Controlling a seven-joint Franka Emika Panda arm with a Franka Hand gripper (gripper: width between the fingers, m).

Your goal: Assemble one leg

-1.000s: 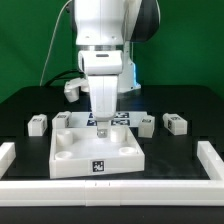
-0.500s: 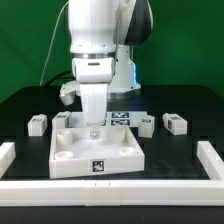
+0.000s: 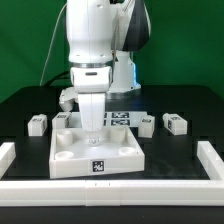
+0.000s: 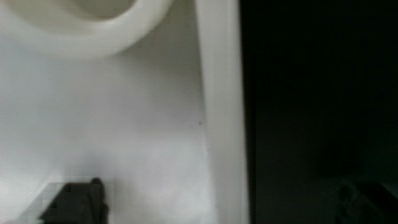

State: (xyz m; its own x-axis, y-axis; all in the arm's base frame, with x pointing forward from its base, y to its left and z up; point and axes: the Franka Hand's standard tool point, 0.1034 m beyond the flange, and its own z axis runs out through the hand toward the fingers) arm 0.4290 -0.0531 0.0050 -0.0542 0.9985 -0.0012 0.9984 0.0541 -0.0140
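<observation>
Exterior view: gripper [image 3: 92, 130] low over the rear part of the white square top [image 3: 120, 160], fingers pointing straight down, tips close to the surface (contact too small to resolve). Opening not readable from this side. Nearest leg [image 3: 64, 119] lying flat on the black bench [image 3: 190, 100], just beside the top's rear corner on the exterior view's left, near the gripper but apart from it, blank face toward the camera. Long axis of that leg not clear at this size. Three other legs also loose on the bench: one [image 3: 38, 123] further to the exterior view's left, two [image 3: 147, 124] [image 3: 175, 123] on the exterior view's right, the outermost with its long axis flat and running roughly across the view. Marker board [image 3: 125, 117] behind the top.

Wrist view: gripper [image 4: 217, 205] spread wide, gripping nothing. One dark fingertip [image 4: 75, 203] over the white top [image 4: 107, 130], the other barely visible against the dark bench [image 4: 320, 100]. Top's raised edge running between the two fingers (blurred, very close). Round socket [image 4: 89, 20] in the top's corner.
</observation>
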